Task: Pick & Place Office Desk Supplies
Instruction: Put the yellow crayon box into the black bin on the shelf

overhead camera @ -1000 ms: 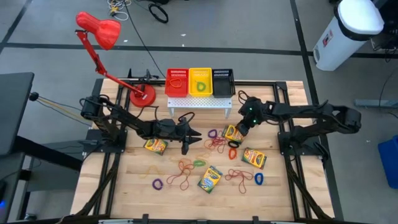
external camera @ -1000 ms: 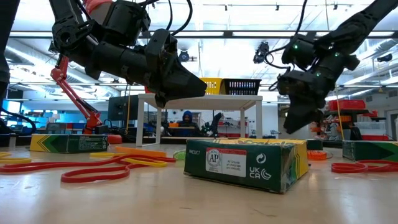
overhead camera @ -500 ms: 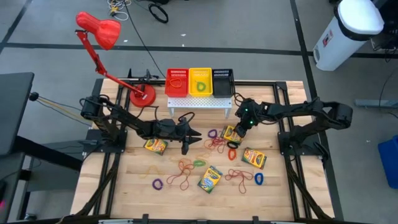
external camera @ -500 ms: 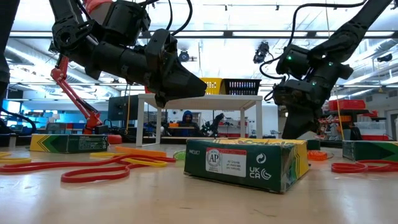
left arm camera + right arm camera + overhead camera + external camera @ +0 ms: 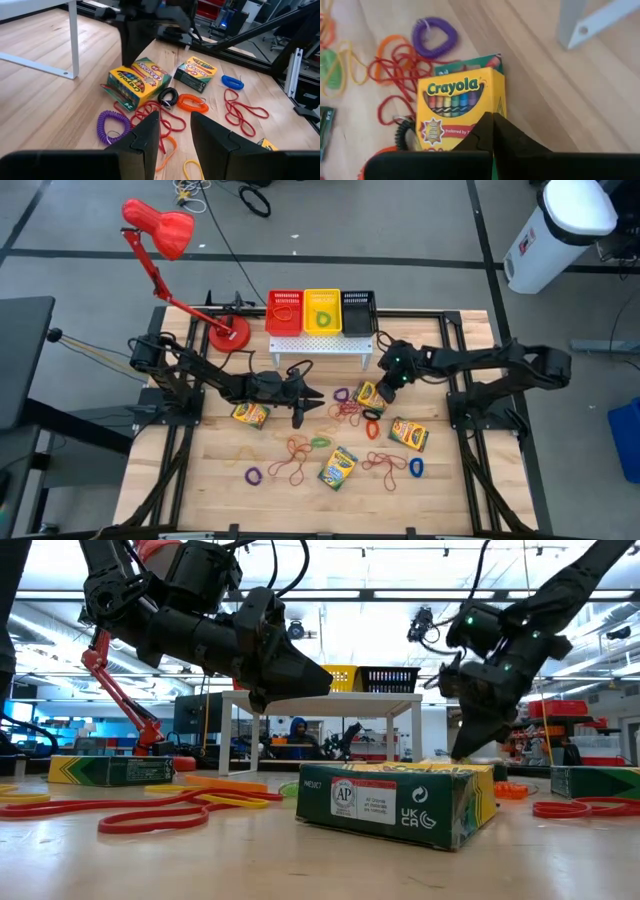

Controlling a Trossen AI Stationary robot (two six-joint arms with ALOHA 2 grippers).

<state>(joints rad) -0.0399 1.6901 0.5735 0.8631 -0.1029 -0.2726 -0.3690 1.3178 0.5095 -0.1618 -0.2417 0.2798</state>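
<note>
Change since 1 second ago: the right gripper (image 5: 381, 388) has drawn slightly inward over the table and its jaws have gone from parted to clenched; the left arm has not moved.

Surface and room: a pale wooden table (image 5: 220, 460) inside a black frame carries a red desk lamp (image 5: 160, 230) and a white perforated rack (image 5: 322, 345) topped by 3 bins, red, yellow and black. Beyond the table the low view shows a bright workshop with a seated person (image 5: 299, 730).

Task items: 4 crayon boxes lie among loose rubber bands (image 5: 350, 410) in red, orange, green, purple and blue. The crayon box at centre right (image 5: 373, 395) lies flat, with a black coiled band and a purple coiled band (image 5: 434, 36) near it.

Jaws: in the right wrist view the 2 fingers (image 5: 482, 132) meet tip to tip at that box's near edge, with nothing visible between them. The left gripper (image 5: 303, 402) hovers above the bands left of centre, its jaws partly parted and holding nothing, aimed toward the same box (image 5: 137, 82).
</note>
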